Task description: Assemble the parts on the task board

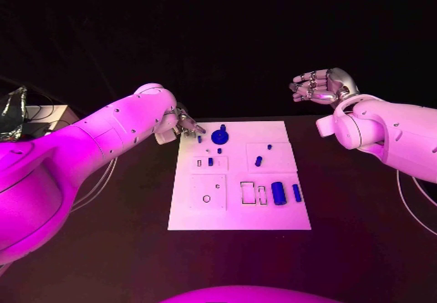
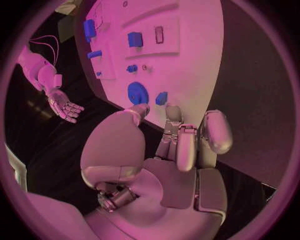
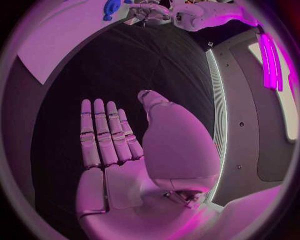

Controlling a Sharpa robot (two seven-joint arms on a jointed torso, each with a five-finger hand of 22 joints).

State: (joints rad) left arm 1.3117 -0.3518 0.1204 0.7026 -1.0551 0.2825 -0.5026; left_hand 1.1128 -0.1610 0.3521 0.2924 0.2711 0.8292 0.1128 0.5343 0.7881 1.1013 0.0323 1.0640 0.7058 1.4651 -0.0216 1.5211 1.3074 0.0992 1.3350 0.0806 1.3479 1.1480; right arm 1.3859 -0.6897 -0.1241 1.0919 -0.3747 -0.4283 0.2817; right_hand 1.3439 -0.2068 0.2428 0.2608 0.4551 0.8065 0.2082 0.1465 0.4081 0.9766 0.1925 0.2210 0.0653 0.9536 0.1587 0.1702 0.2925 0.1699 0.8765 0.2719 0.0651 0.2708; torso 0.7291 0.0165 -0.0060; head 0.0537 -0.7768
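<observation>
The white task board [image 1: 237,214] lies in the middle of the black table. A round blue disc part [image 1: 220,135] sits near its far edge, with small blue pieces [image 1: 210,161] below it. Two longer blue parts [image 1: 278,192] lie beside empty slots near the right edge. My left hand [image 1: 182,121] hovers at the board's far left corner, fingers apart and holding nothing. In the left wrist view its fingertips [image 2: 172,114] reach just short of the disc [image 2: 137,93] and a small blue piece [image 2: 162,98]. My right hand [image 1: 319,85] is raised beyond the board's far right corner, palm [image 3: 119,165] bare.
White cables [image 1: 41,113] and a crinkled object [image 1: 11,110] lie at the table's far left. Dark table surface surrounds the board [image 2: 194,60] on all sides. The right wrist view catches the left hand [image 3: 147,11] by the board's corner [image 3: 69,35].
</observation>
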